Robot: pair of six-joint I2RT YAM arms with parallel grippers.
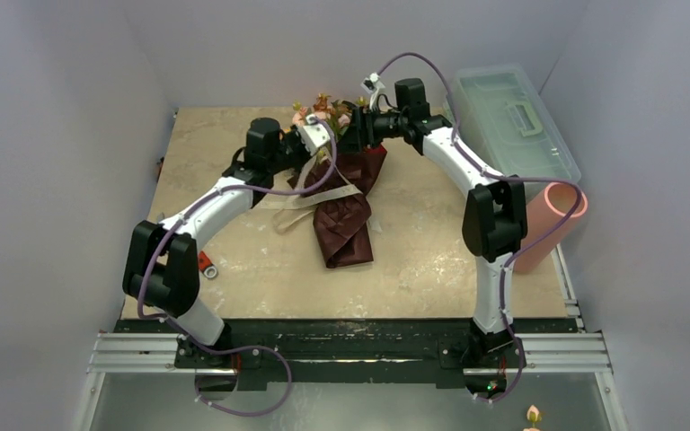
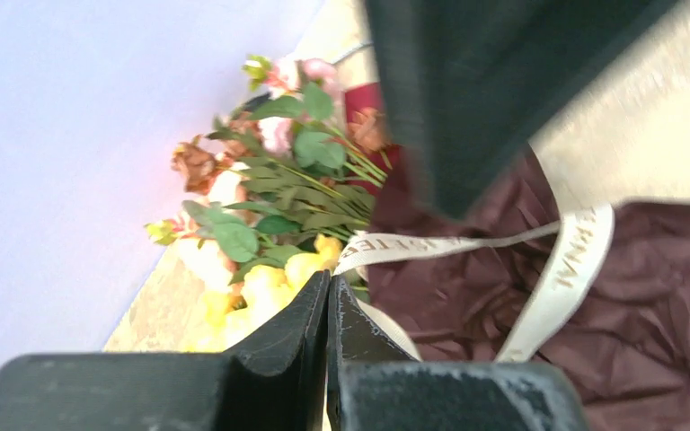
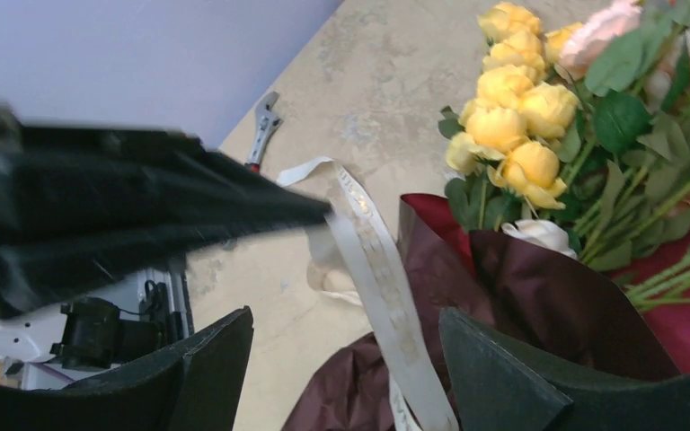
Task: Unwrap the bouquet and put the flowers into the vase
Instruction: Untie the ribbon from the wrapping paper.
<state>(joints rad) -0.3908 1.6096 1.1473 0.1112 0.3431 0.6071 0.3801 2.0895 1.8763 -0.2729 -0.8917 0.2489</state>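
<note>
My left claw (image 2: 328, 280), jaws together, pinches the printed cream ribbon (image 2: 467, 242); my right claw (image 3: 346, 319) gapes astride the bouquet (image 1: 346, 224) of yellow and pink roses in crinkled dark-red paper on the mottled beige desk (image 1: 431, 247).

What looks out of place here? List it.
A stray flower lies off the table, down past its near right corner, apart from the bouquet. A small red tool lies on the table's left side, foreign to the task.

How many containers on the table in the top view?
2. The clear plastic box is at the far right corner; the vase is at the right edge, nearer than the box, beside the right arm. The arms may hide others.
</note>
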